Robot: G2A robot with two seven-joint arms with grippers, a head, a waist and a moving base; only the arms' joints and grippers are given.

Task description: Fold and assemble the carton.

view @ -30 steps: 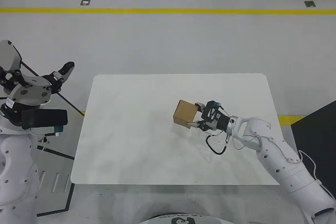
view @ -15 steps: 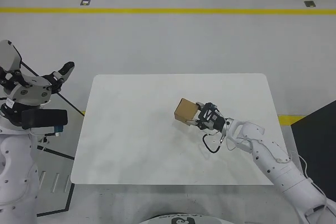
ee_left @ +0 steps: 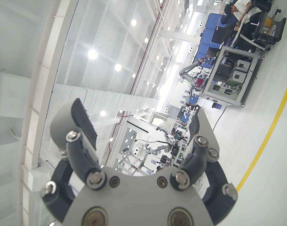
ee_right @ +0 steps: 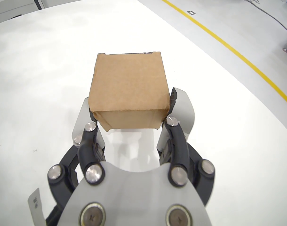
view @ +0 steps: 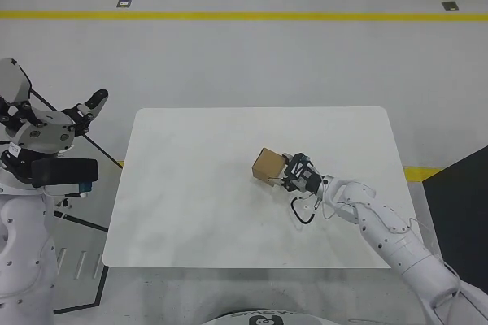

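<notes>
A: What has the right tool [ee_right: 130,104] got?
B: It is closed against two opposite sides of the brown carton [ee_right: 128,83], gripping its near end. The flaps look folded shut.
A: And where is the carton?
B: Near the middle of the white counter [view: 195,203], a little toward the right arm's side. I cannot tell whether it touches the surface.
A: The left tool [ee_left: 138,116]?
B: Spread wide, holding nothing, raised beside the counter's left edge
</notes>
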